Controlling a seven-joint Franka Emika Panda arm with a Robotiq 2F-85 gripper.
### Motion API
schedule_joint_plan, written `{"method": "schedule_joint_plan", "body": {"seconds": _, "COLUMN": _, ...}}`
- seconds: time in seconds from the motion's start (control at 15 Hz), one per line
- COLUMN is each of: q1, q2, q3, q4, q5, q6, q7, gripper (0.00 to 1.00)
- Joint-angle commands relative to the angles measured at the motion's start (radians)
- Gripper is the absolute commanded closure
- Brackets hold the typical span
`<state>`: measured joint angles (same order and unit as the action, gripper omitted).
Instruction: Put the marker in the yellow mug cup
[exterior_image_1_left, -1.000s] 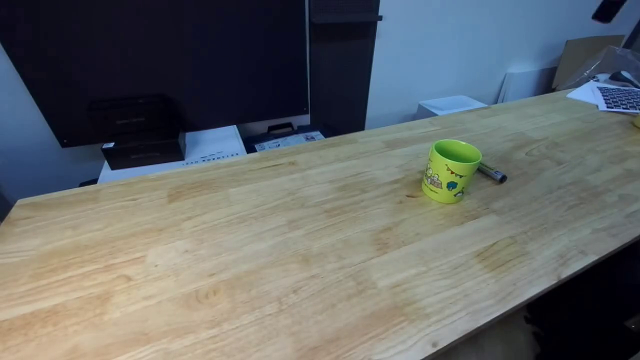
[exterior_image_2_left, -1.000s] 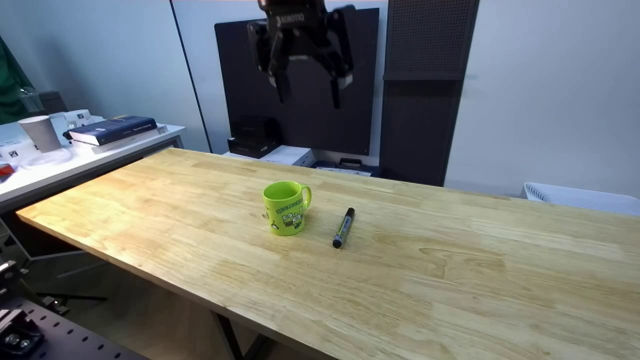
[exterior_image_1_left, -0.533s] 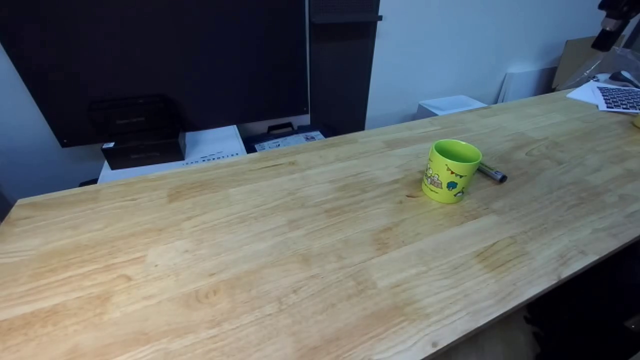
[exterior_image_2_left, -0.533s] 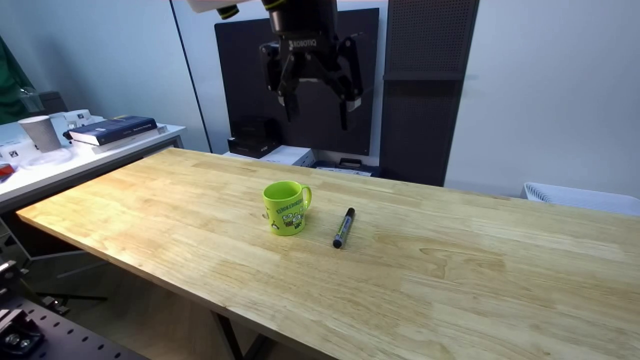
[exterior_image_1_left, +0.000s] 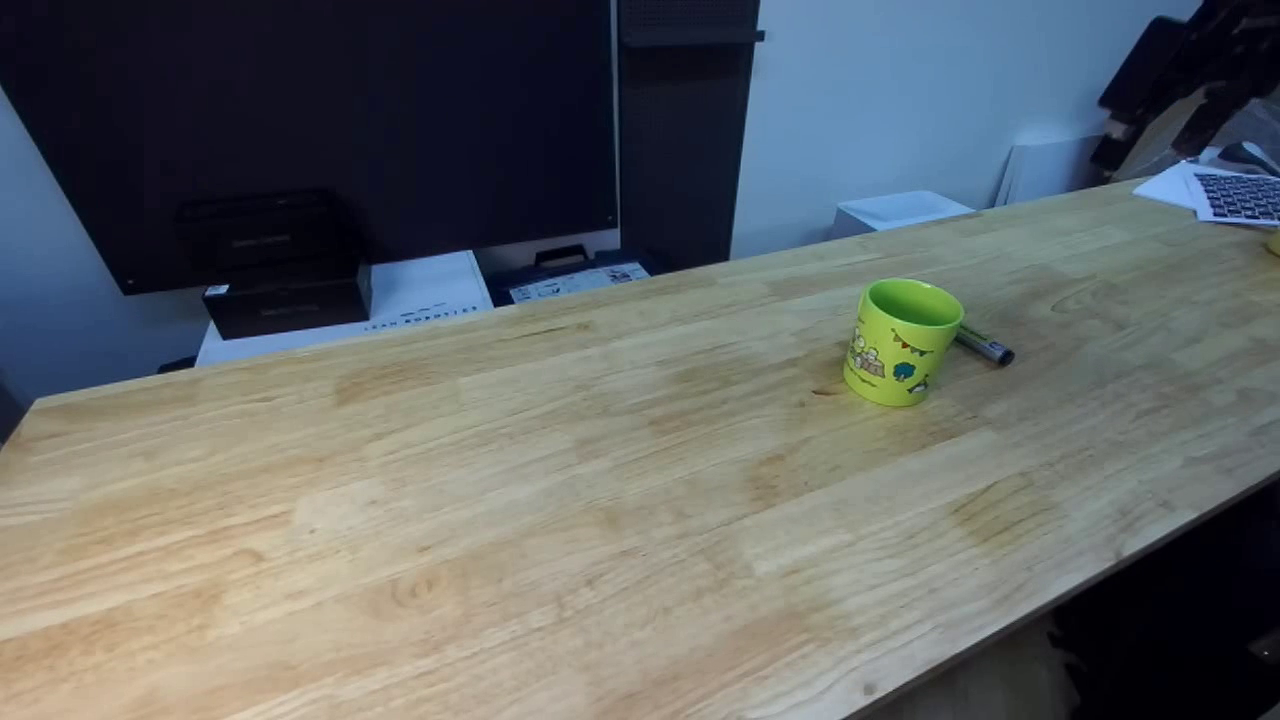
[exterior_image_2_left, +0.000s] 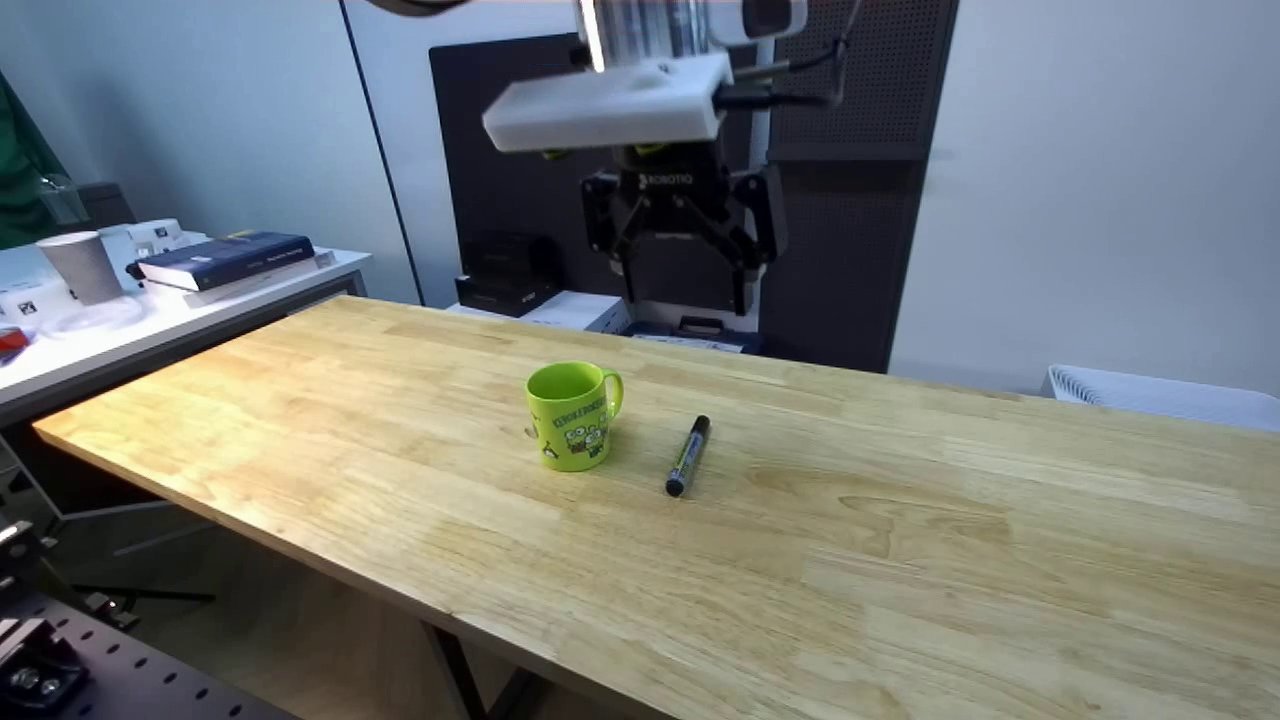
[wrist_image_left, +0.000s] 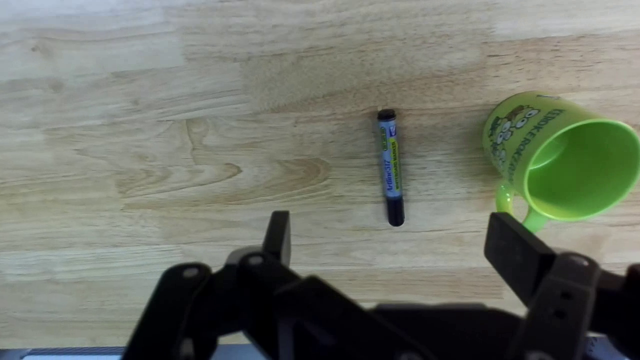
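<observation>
The marker lies flat on the wooden table, with black ends and a grey printed barrel. It shows whole in an exterior view (exterior_image_2_left: 688, 458) and in the wrist view (wrist_image_left: 391, 160); in an exterior view (exterior_image_1_left: 987, 347) the mug hides part of it. The yellow-green mug stands upright beside the marker, apart from it, in both exterior views (exterior_image_1_left: 897, 355) (exterior_image_2_left: 570, 430) and at the right of the wrist view (wrist_image_left: 520, 145). My gripper (exterior_image_2_left: 684, 292) is open and empty, above the table. In the wrist view (wrist_image_left: 387, 222) the marker's near end shows between the fingertips, the mug's handle beyond the right finger.
The wooden table (exterior_image_2_left: 900, 560) has its front edge toward the camera. A sheet with a checker pattern (exterior_image_1_left: 1240, 197) lies at its far right end. A white side table at the left holds books (exterior_image_2_left: 225, 262) and a grey cup (exterior_image_2_left: 82, 268). Dark boards hang on the wall behind.
My gripper has come down and moved right in an exterior view, staying open, and more of the arm has come into view. The marker and the mug have not moved.
</observation>
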<state>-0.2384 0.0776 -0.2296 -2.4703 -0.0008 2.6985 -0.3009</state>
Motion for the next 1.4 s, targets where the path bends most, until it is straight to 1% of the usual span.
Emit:
{"method": "schedule_joint_plan", "body": {"seconds": 0.0, "q1": -0.025, "q2": 0.222, "q3": 0.041, "q4": 0.164, "q5": 0.080, "q6": 0.011, "q7": -0.099, "gripper": 0.00}}
{"method": "schedule_joint_plan", "body": {"seconds": 0.07, "q1": -0.027, "q2": 0.267, "q3": 0.040, "q4": 0.201, "q5": 0.051, "q6": -0.010, "q7": -0.070, "gripper": 0.00}}
{"method": "schedule_joint_plan", "body": {"seconds": 0.13, "q1": -0.027, "q2": 0.163, "q3": 0.040, "q4": 0.101, "q5": 0.039, "q6": 0.014, "q7": -0.058, "gripper": 0.00}}
{"method": "schedule_joint_plan", "body": {"seconds": 0.2, "q1": -0.031, "q2": 0.200, "q3": 0.046, "q4": 0.123, "q5": 0.036, "q6": 0.018, "q7": -0.056, "gripper": 0.00}}
{"method": "schedule_joint_plan", "body": {"seconds": 0.27, "q1": -0.032, "q2": 0.212, "q3": 0.048, "q4": 0.125, "q5": 0.034, "q6": 0.022, "q7": -0.056, "gripper": 0.00}}
{"method": "schedule_joint_plan", "body": {"seconds": 0.4, "q1": -0.032, "q2": 0.200, "q3": 0.047, "q4": 0.118, "q5": 0.035, "q6": 0.021, "q7": -0.056, "gripper": 0.00}}
{"method": "schedule_joint_plan", "body": {"seconds": 0.47, "q1": -0.019, "q2": 0.212, "q3": 0.040, "q4": 0.122, "q5": 0.012, "q6": 0.026, "q7": -0.039, "gripper": 0.00}}
{"method": "schedule_joint_plan", "body": {"seconds": 0.53, "q1": -0.024, "q2": 0.223, "q3": 0.054, "q4": 0.124, "q5": 0.019, "q6": 0.027, "q7": -0.056, "gripper": 0.00}}
{"method": "schedule_joint_plan", "body": {"seconds": 0.73, "q1": -0.032, "q2": 0.285, "q3": 0.102, "q4": 0.154, "q5": 0.045, "q6": 0.042, "q7": -0.086, "gripper": 0.00}}
{"method": "schedule_joint_plan", "body": {"seconds": 1.0, "q1": -0.047, "q2": 0.381, "q3": 0.154, "q4": 0.211, "q5": 0.051, "q6": 0.040, "q7": -0.094, "gripper": 0.00}}
{"method": "schedule_joint_plan", "body": {"seconds": 1.33, "q1": -0.100, "q2": 0.472, "q3": 0.183, "q4": 0.272, "q5": 0.045, "q6": 0.028, "q7": -0.118, "gripper": 0.00}}
